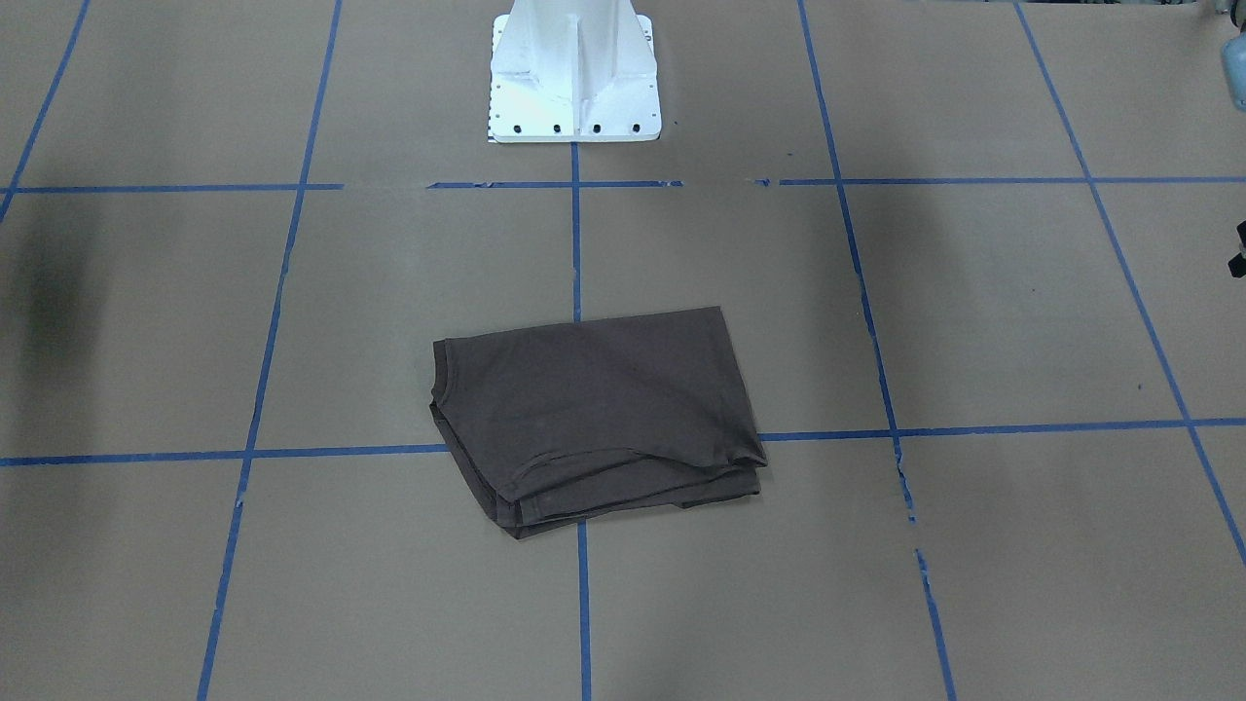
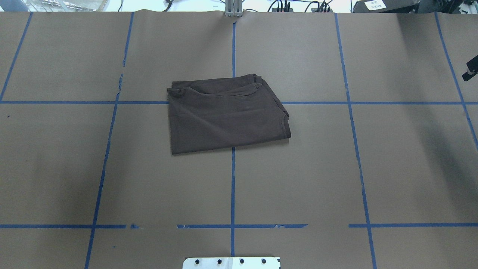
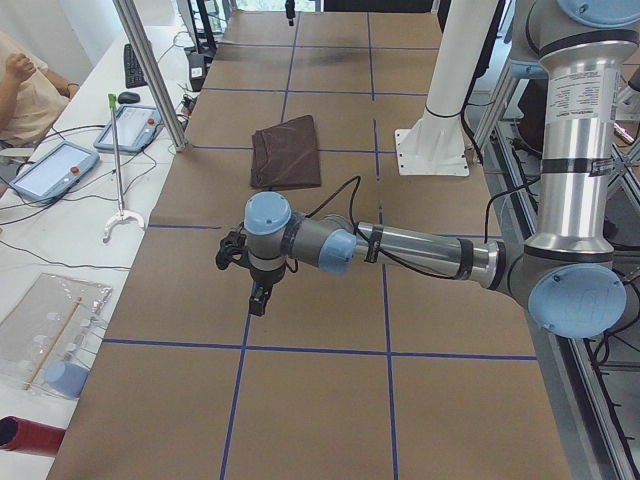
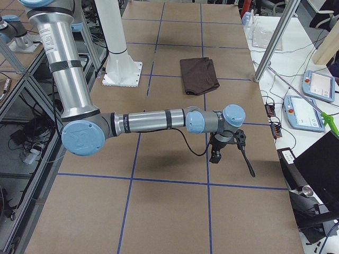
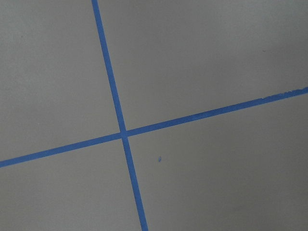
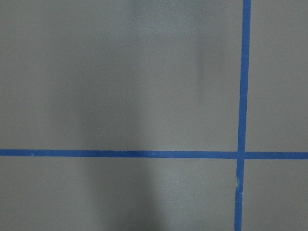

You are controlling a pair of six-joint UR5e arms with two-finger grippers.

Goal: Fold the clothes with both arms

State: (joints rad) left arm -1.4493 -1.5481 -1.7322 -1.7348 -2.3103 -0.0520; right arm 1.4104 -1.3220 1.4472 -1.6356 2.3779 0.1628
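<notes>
Though opening is unclear, left hand (image 3: 258,301), right hand (image 4: 215,156), seemingly empty

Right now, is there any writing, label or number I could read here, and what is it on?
No text here is legible.
Left-arm sticker: print too small to read.
Right-arm sticker: print too small to read.
White tag beyond the table's far edge: blurred.
Brown T-shirt: no lettering shows.

Silver-grey tubular left arm (image 3: 430,250), centre frame: light-blue round joint caps (image 3: 268,212), black bands, thin black cable (image 3: 345,182) looping off forearm, white printed label (image 3: 578,95) on upright tube upper right. Black left end effector (image 3: 257,300). Right arm (image 4: 153,120) same build. White flared pedestal (image 1: 574,78) top centre, dark bolts along base plate.
</notes>
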